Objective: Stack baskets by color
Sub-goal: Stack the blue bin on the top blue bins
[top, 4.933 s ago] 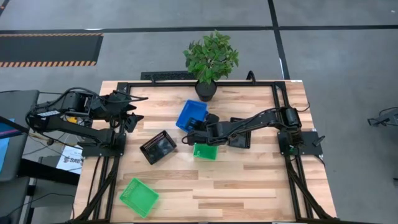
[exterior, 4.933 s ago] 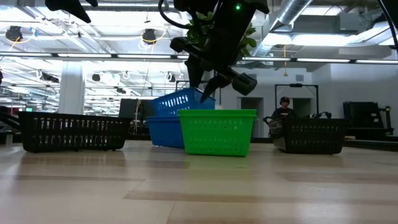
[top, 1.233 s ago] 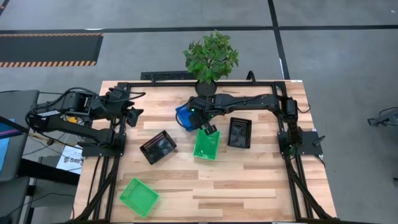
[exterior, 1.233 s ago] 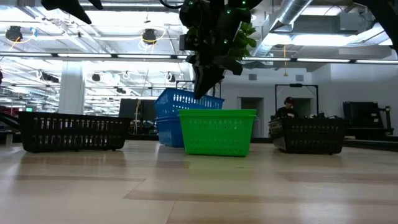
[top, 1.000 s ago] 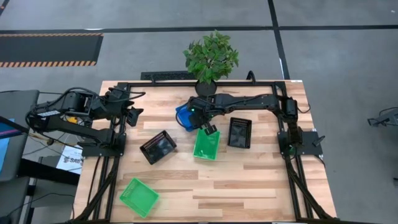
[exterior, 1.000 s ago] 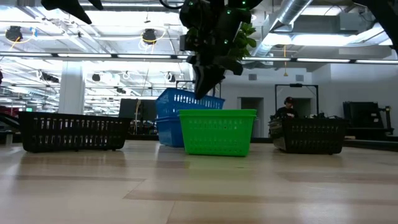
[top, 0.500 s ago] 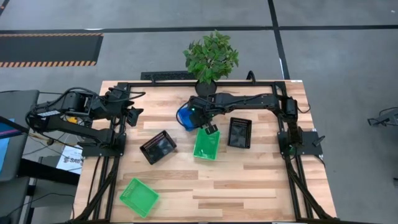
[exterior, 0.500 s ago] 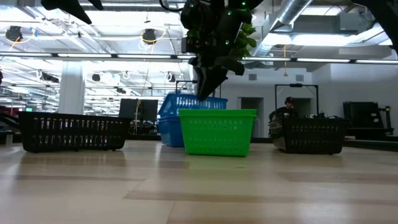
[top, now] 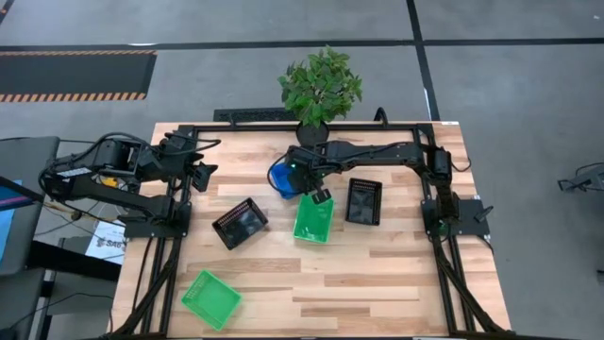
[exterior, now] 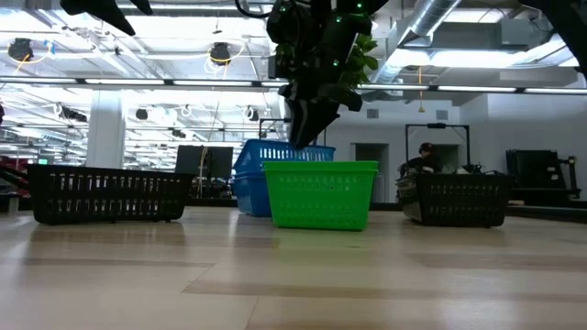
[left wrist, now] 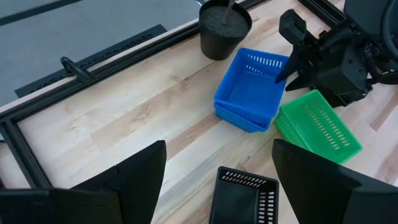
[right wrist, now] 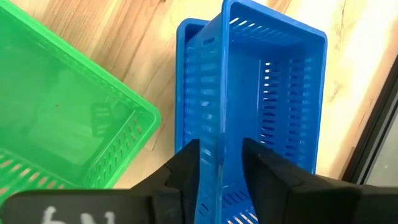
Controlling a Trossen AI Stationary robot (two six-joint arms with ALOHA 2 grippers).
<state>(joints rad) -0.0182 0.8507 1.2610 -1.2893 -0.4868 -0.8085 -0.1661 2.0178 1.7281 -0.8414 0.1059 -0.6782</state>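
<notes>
We see the table (top: pixel 377 283) filling the middle of the high view, with the plant (top: pixel 321 85) at its top edge, centre. Just below the plant's pot sits the blue stack (top: pixel 277 179), one blue basket nested in another, and the right gripper (right wrist: pixel 219 144) is on it from the right. Its two fingers stand astride one long wall of the upper basket, one inside and one outside. They are parted, with a slit of daylight on the inner side, so the wall is loosely straddled, not squeezed. The stack rests flat on the wood. A green basket (top: pixel 313 219) lies just below and right of the stack, nearly touching it, and in the low view it covers part of the blue walls. A black basket (top: pixel 363 200) lies right of the green one, under the right arm. Another black basket (top: pixel 240 223) sits left of centre, turned askew. A second green basket (top: pixel 209 299) lies well apart in the lower left. The left gripper (left wrist: pixel 219 146) waits at the upper left of the table, fingers spread wide with nothing between them.
</notes>
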